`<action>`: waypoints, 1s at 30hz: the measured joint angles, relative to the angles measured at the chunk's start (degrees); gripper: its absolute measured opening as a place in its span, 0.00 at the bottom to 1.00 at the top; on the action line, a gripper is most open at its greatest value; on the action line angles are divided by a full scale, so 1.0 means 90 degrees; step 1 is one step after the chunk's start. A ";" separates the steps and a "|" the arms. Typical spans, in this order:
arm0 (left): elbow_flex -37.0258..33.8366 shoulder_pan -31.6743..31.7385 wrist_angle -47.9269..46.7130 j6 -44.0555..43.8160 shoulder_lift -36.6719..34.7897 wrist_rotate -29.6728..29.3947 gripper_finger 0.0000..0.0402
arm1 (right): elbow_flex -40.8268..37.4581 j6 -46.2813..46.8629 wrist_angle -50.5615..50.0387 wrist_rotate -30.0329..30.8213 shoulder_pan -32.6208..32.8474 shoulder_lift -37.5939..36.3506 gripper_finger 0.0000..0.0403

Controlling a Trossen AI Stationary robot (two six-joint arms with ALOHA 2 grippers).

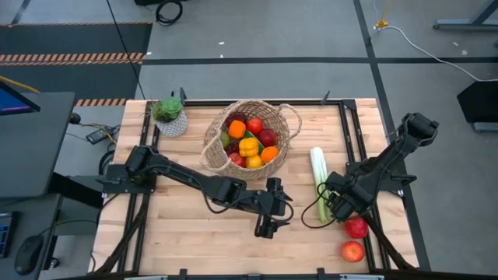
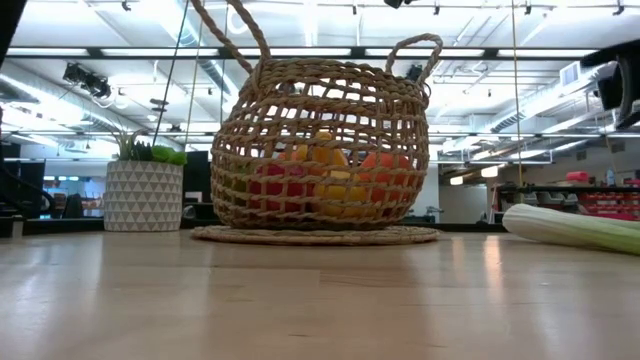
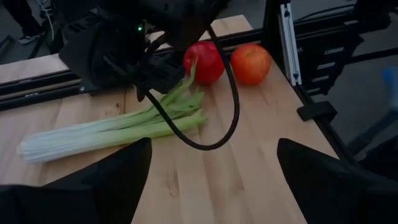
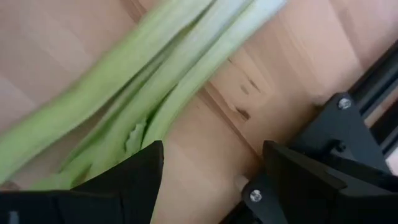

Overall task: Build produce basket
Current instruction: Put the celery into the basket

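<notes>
The woven basket [image 1: 249,140] [image 2: 320,150] stands at the table's far middle on its flat base, with oranges, red apples and a yellow fruit inside. The long green-white celery [image 1: 318,180] [image 3: 112,127] lies flat on the wood to its right. Two red apples [image 1: 356,227] [image 1: 352,251] [image 3: 204,62] [image 3: 250,63] rest near the front right corner. My right gripper [image 1: 333,204] [image 4: 211,180] points down, open, just over the celery's green leafy end [image 4: 143,106], touching nothing that I can see. My left gripper [image 1: 282,211] [image 3: 211,180] hovers open at mid-table, facing the celery.
A white patterned pot with a green plant [image 1: 170,117] [image 2: 143,190] stands at the far left beside the basket. Black rails [image 1: 348,132] run along the table's sides. Bare wood lies in front of the basket [image 1: 194,233].
</notes>
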 joint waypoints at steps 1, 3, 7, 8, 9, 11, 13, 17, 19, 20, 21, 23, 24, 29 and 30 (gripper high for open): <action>0.0000 -0.0012 0.0000 0.0008 0.0000 -0.0002 0.88 | -0.0002 -0.0029 0.0015 -0.0022 -0.0040 0.0007 0.69; 0.0000 -0.0016 0.0006 0.0012 0.0000 -0.0009 0.88 | 0.0050 -0.0088 0.0074 -0.0008 -0.0090 -0.0003 0.69; 0.0000 0.0017 0.0012 0.0008 0.0000 -0.0013 0.88 | 0.0088 -0.0561 0.0684 0.0242 -0.0174 -0.0036 0.69; 0.0000 0.0025 0.0012 -0.0003 0.0000 -0.0016 0.88 | 0.0088 -0.0653 0.0845 0.0303 -0.0208 -0.0036 0.69; 0.0000 0.0025 0.0012 -0.0017 0.0000 -0.0016 0.88 | 0.0088 -0.0727 0.1000 0.0318 -0.0244 -0.0036 0.69; 0.0000 0.0025 0.0009 -0.0030 0.0000 -0.0016 0.88 | 0.0088 -0.0855 0.1242 0.0312 -0.0319 -0.0036 0.69; 0.0000 0.0025 0.0006 -0.0030 0.0000 -0.0016 0.88 | 0.0088 -0.0877 0.1251 0.0296 -0.0380 -0.0036 0.69; 0.0000 0.0023 -0.0007 -0.0030 0.0000 -0.0013 0.88 | 0.0022 -0.0800 0.1177 0.0209 -0.0493 -0.0039 0.69; 0.0000 0.0023 -0.0009 -0.0030 0.0000 -0.0015 0.88 | -0.0135 -0.0794 0.1215 0.0120 -0.0551 -0.0039 0.69; 0.0000 0.0025 -0.0014 -0.0030 0.0000 -0.0016 0.88 | -0.0235 -0.0794 0.1289 0.0091 -0.0581 -0.0039 0.69; 0.0000 0.0025 -0.0018 -0.0030 0.0000 -0.0016 0.88 | -0.0341 -0.0796 0.1390 0.0068 -0.0611 -0.0039 0.69; 0.0000 0.0025 -0.0022 -0.0032 0.0000 -0.0016 0.88 | -0.0538 -0.0864 0.1639 0.0024 -0.0657 -0.0039 0.69; 0.0000 0.0025 -0.0022 -0.0030 0.0000 -0.0016 0.88 | -0.0631 -0.0911 0.1796 -0.0005 -0.0676 -0.0039 0.69; 0.0000 0.0025 -0.0022 -0.0030 -0.0002 -0.0016 0.88 | -0.0899 -0.1221 0.2501 -0.0015 -0.0776 -0.0041 0.69; 0.0000 0.0025 -0.0022 -0.0030 -0.0002 -0.0016 0.88 | -0.0929 -0.1263 0.2589 -0.0015 -0.0812 -0.0041 0.69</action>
